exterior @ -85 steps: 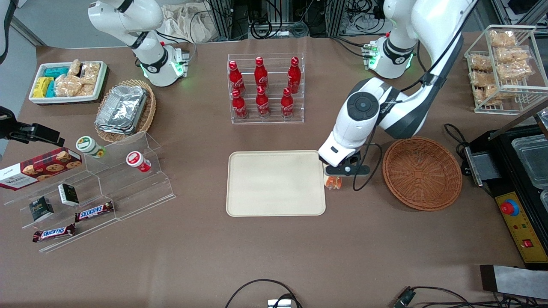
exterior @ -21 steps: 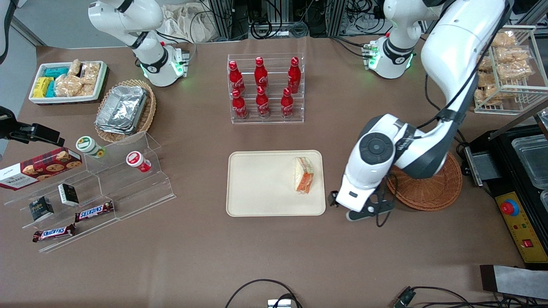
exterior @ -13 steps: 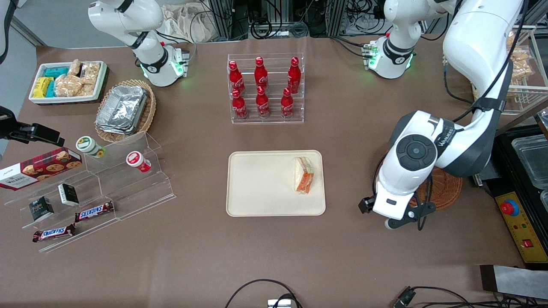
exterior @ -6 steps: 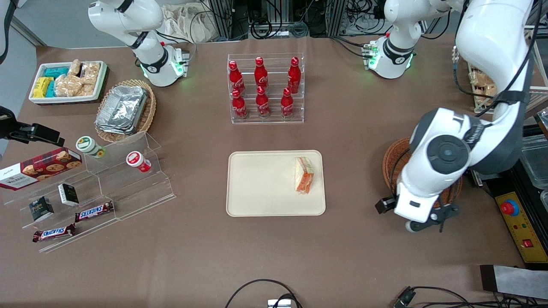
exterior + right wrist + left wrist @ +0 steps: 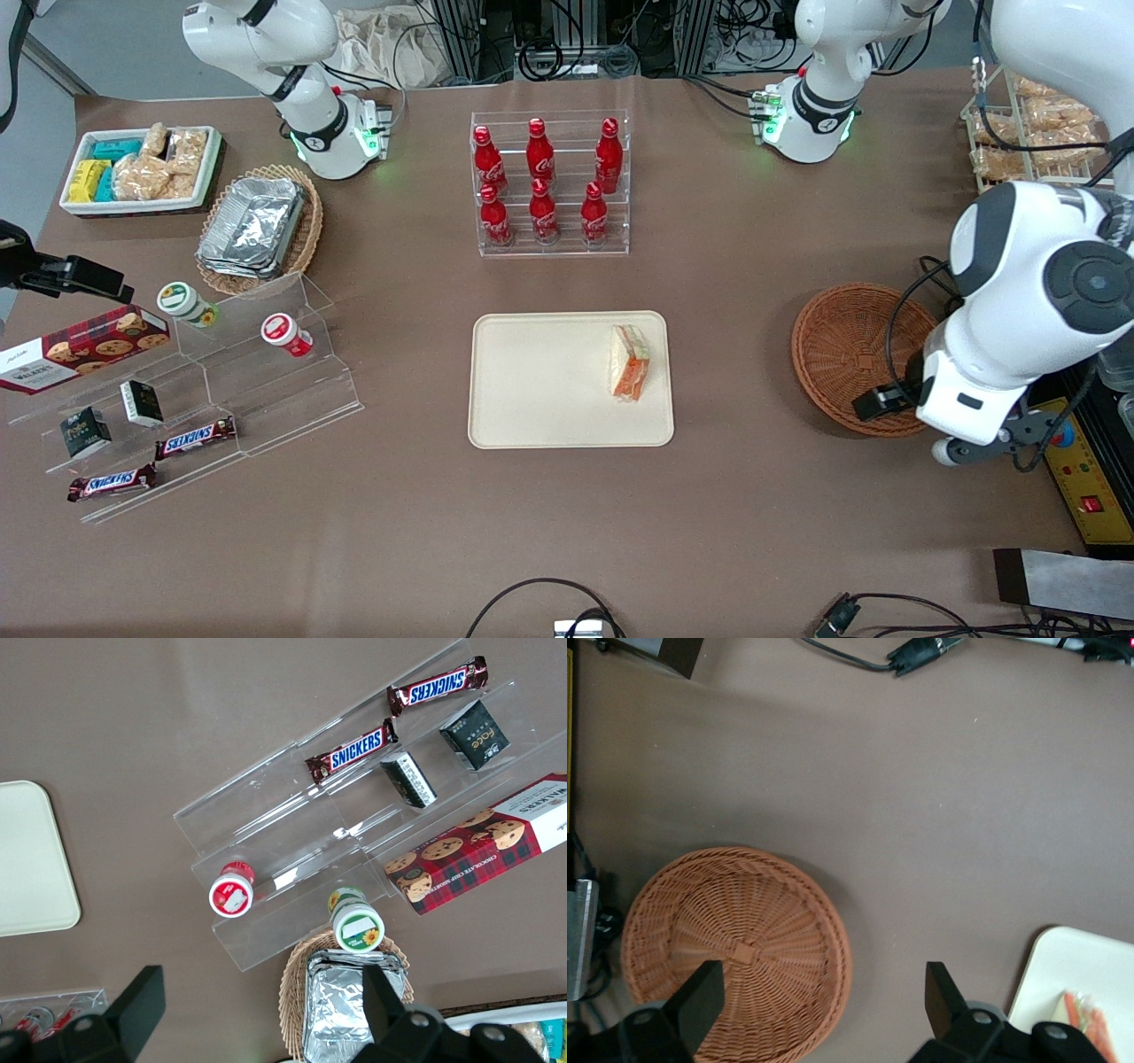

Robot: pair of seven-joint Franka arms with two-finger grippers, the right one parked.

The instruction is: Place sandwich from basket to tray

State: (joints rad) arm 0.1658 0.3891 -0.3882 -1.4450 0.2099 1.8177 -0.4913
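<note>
Looking at this, the small triangular clear-wrapped sandwich with orange and green filling (image 5: 629, 363) already lies on the flat cream plastic tray (image 5: 532, 390), at the tray's end toward the working arm. Its long axis points toward the front camera. The left gripper (image 5: 819, 1001) hangs over the brown counter (image 5: 567, 532) by the rim of the round brown wicker basket (image 5: 837, 350), jaws spread wide and holding nothing. The sandwich sits well apart from them, toward the working arm's end of the tray, so I'd guess there's 0 left to grab.

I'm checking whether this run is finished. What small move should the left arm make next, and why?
Probably none beyond retreating to rest: the sandwich lies on the tray, the basket is empty, and the gripper hangs open above the basket's edge nearer the front camera, holding nothing.
</note>
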